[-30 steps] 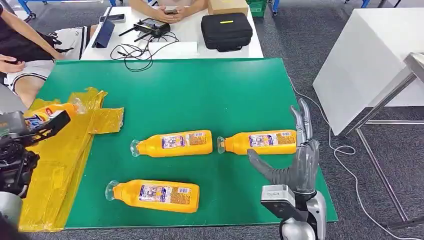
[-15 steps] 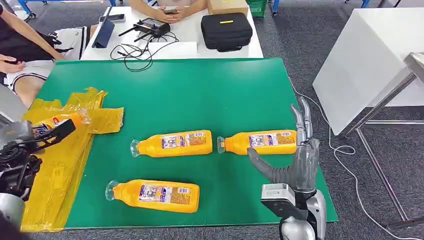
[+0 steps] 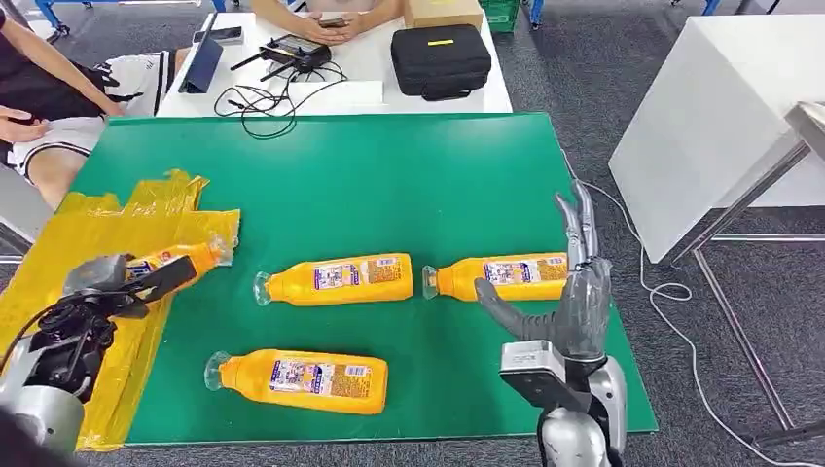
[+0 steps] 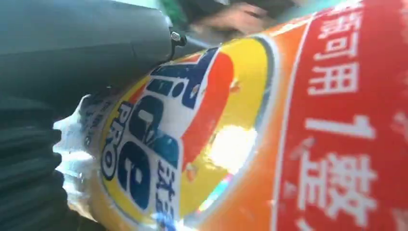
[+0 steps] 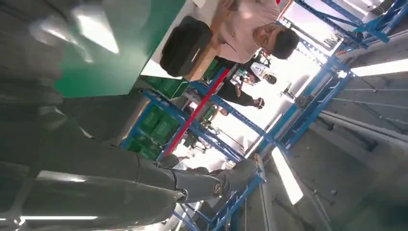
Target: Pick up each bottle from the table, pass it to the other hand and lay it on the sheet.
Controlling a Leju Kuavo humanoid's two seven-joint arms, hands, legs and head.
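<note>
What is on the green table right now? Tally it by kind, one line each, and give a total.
Orange bottles lying free on the green mat: 3
Orange bottle being released by the left hand: 1
Yellow sheet: 1
Total: 5

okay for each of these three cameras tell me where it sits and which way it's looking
Head view: high on the body, looking down at the green table; left hand and right hand show.
Left wrist view: behind the left hand, close on its bottle.
Right wrist view: behind the right hand, looking across the table's edge toward the shelves.
Shared: head and left wrist views show the bottle being released.
</note>
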